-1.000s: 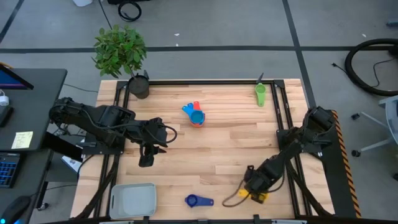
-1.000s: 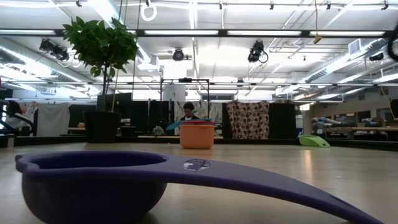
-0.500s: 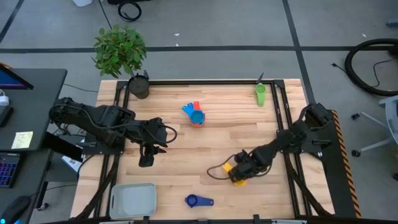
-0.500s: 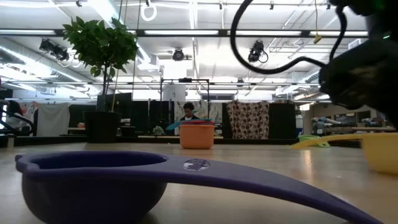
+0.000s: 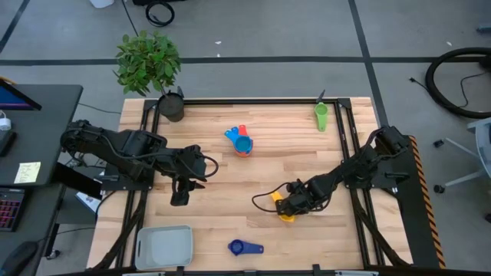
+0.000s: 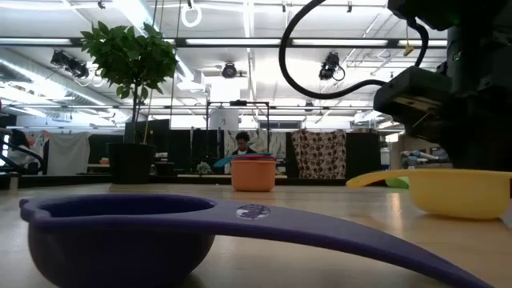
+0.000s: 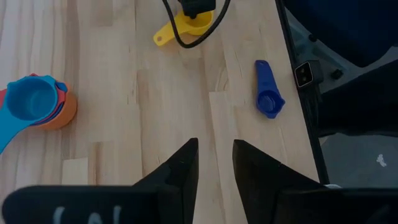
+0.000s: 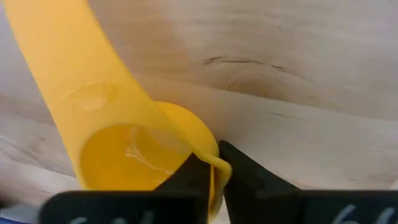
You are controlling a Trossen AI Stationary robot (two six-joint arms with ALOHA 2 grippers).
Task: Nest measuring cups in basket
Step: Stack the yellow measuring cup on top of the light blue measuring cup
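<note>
My right gripper (image 5: 287,207) is shut on the yellow measuring cup (image 5: 282,212) on the table's right half, a little toward the near edge. My left gripper (image 5: 180,198) hangs open over bare wood on the left half, touching nothing. The light grey basket (image 5: 163,245) lies at the near left corner. The dark blue cup (image 5: 244,247) rests on its base near the near edge. Orange, red and light blue cups (image 5: 243,144) stand stacked toward the far middle. The green cup (image 5: 321,115) lies at the far right. My right gripper pinches the yellow cup's bowl at its rim (image 8: 213,163), one finger (image 8: 186,179) inside the bowl and the other outside. It comes from above, slanting from the table's right. The cup sits upright, its handle (image 6: 376,180) level; whether its base touches the table I cannot tell.
A dark plant pot (image 5: 172,106) stands at the far left corner. A black rail frames the table along the far edge and both sides. Bare wood lies between the basket and the yellow cup. A cable loops off the right arm (image 5: 265,201).
My right gripper has moved from the near right corner toward the left and somewhat toward the far edge, staying shut on the yellow cup and taking it along. In the low view the cup has come into the picture from the right.
</note>
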